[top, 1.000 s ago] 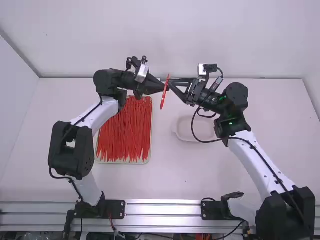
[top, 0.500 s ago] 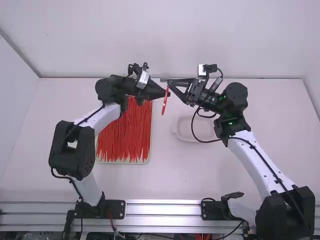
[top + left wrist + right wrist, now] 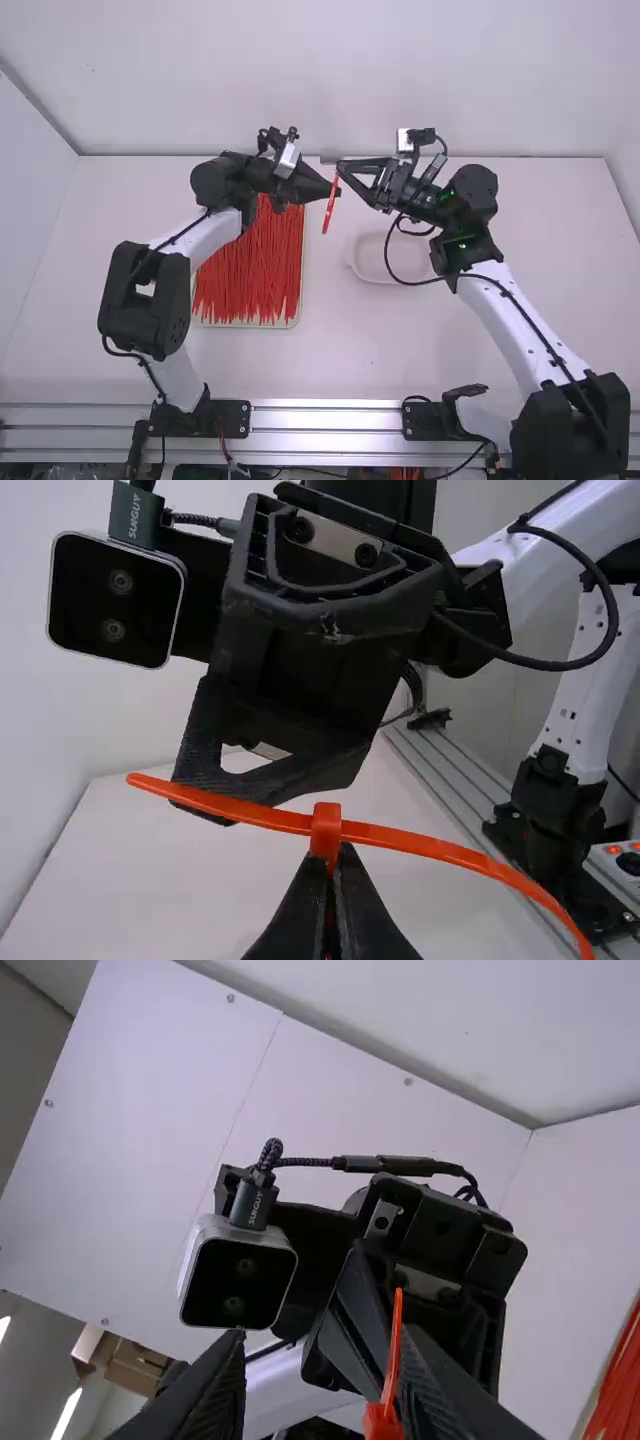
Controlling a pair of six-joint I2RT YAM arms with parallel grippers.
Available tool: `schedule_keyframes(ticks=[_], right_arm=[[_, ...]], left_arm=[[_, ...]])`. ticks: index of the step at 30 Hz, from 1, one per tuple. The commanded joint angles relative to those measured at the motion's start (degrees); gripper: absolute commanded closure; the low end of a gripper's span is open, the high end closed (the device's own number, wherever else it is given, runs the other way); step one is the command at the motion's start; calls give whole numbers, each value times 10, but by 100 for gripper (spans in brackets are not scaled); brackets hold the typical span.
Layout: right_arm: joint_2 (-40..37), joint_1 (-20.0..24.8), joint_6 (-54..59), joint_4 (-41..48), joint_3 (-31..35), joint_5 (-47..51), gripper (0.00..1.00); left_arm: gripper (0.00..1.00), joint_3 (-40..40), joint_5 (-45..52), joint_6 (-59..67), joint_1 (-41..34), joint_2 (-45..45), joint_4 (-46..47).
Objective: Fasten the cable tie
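My left fingers (image 3: 327, 868) are pressed together on the cable tie (image 3: 405, 838). They pinch it at its small thick block, and the strap goes out from this block to both sides. I hold it in the air above the surface (image 3: 560, 225), over the gap between the tray (image 3: 302, 290) and the white dish (image 3: 372, 268).

In the high view the long axis of the tie runs almost straight up and down the picture. It leans a little, with the far end slightly more to the right than the near end. In my left wrist view one side of the strap is nearly straight, and the other side bends downward in a soft curve toward its tip.

My right fingers (image 3: 343, 176) are partly open and hold nothing. They point toward my left fingers, tip against tip, very near to each other. In my right wrist view the strap stands between them. I cannot tell if one of them touches it.

Many red ties (image 3: 250, 262) lie side by side on the tray, their length running away from my bases.
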State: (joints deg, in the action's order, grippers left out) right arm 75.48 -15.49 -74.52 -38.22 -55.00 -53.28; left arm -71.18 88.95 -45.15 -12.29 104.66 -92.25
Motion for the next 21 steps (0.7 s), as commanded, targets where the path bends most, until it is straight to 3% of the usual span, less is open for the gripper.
schedule_keyframes(ticks=[1,11,18,19,21], right_arm=[[2,1,8,-4,-2,-23,58],[2,1,9,-3,-2,-24,57],[2,0,14,0,-2,-31,85],[2,0,14,0,-2,-31,85],[2,2,15,0,-2,-37,98]], left_arm=[[98,3,2,-5,-9,-10,-4],[99,3,6,-5,-20,-10,-4],[98,3,6,-5,-18,-10,-4],[98,3,6,-5,-18,-10,-4],[98,3,6,-5,-21,-10,-4]])
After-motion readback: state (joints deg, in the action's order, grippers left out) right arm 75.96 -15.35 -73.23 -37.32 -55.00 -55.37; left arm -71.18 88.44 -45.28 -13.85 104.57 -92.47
